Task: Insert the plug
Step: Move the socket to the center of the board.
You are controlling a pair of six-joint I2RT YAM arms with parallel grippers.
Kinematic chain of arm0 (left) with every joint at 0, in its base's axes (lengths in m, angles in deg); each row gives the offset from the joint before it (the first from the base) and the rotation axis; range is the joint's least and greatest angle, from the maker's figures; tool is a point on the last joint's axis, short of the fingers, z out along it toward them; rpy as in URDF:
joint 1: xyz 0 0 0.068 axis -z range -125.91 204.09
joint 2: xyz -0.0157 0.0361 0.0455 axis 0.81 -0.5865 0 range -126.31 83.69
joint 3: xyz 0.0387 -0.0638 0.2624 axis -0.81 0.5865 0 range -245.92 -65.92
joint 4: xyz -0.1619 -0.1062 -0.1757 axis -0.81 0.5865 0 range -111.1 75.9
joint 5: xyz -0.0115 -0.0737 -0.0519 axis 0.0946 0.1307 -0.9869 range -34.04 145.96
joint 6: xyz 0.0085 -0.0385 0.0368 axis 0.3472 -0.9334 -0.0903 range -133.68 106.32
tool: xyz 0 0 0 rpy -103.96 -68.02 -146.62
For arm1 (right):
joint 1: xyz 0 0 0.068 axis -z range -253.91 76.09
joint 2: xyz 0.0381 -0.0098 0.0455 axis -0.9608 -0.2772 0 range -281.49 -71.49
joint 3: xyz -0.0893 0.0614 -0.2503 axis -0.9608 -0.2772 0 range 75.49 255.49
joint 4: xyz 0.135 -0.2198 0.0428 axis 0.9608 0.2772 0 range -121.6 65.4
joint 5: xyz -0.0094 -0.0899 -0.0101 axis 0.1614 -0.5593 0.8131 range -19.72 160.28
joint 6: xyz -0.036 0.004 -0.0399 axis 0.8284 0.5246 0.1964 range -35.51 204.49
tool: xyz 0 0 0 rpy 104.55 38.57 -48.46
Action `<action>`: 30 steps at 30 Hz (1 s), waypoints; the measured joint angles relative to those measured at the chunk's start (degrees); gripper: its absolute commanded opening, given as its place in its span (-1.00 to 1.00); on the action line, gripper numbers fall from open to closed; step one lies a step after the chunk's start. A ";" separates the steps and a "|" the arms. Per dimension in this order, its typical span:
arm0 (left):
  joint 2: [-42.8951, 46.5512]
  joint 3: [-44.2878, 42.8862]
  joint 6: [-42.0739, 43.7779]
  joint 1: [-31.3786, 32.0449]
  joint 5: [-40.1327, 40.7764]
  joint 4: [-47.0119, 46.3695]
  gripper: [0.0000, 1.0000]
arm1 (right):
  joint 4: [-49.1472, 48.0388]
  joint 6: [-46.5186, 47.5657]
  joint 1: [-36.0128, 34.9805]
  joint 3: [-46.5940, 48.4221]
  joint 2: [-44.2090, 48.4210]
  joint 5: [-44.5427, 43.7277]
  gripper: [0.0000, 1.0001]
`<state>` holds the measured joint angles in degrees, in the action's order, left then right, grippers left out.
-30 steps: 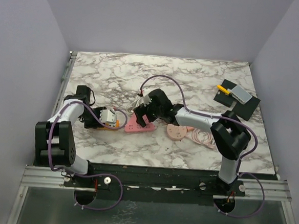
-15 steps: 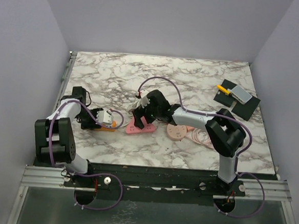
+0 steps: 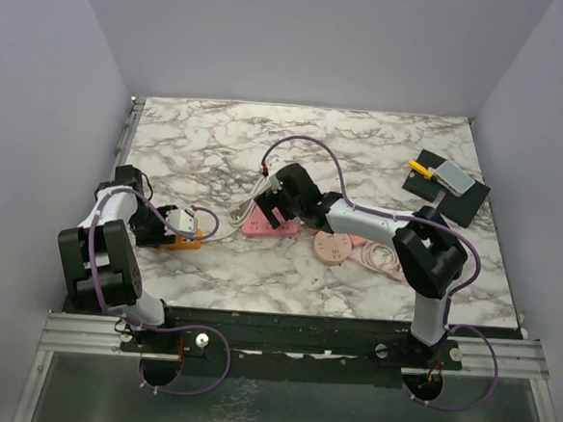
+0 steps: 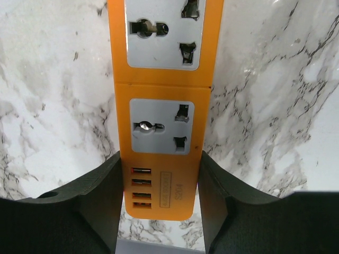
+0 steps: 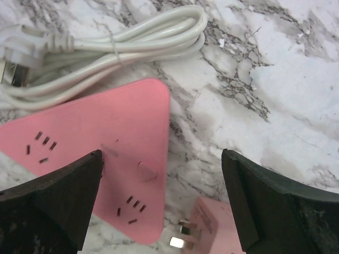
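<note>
Orange power strip seen clamped at USB end between fingers of left gripper, lying on marble table, left of centre. Right gripper held wide apart, nothing gripped, hovering over pink triangular power strip. Pink plug spotted just beside that strip's corner, prongs bared, touched by neither finger, not yet inserted. Coiled white cable with white plug laid along strip's other edge.
</note>
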<state>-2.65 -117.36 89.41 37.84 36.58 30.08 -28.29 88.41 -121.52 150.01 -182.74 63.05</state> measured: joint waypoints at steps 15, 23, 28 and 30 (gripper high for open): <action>-0.02 -1.40 -0.37 -4.15 0.39 0.66 -1.00 | -0.90 -3.93 -15.93 -2.21 0.96 3.65 0.87; -0.02 -1.40 0.04 -6.01 0.33 1.05 -1.00 | -1.55 -3.45 -13.42 5.07 -8.11 7.61 0.86; 0.59 -1.05 1.86 -6.03 -1.18 1.42 -1.00 | -3.28 -5.51 -9.53 5.62 -9.86 9.40 0.86; 1.20 -0.76 2.67 -5.79 -2.14 1.86 -1.00 | -4.11 -5.64 -7.04 5.03 -9.77 9.22 0.86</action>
<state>-1.45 -118.13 92.08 32.05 34.44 31.93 -32.40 82.78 -128.56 155.04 -192.51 72.28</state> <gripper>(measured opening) 0.527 0.930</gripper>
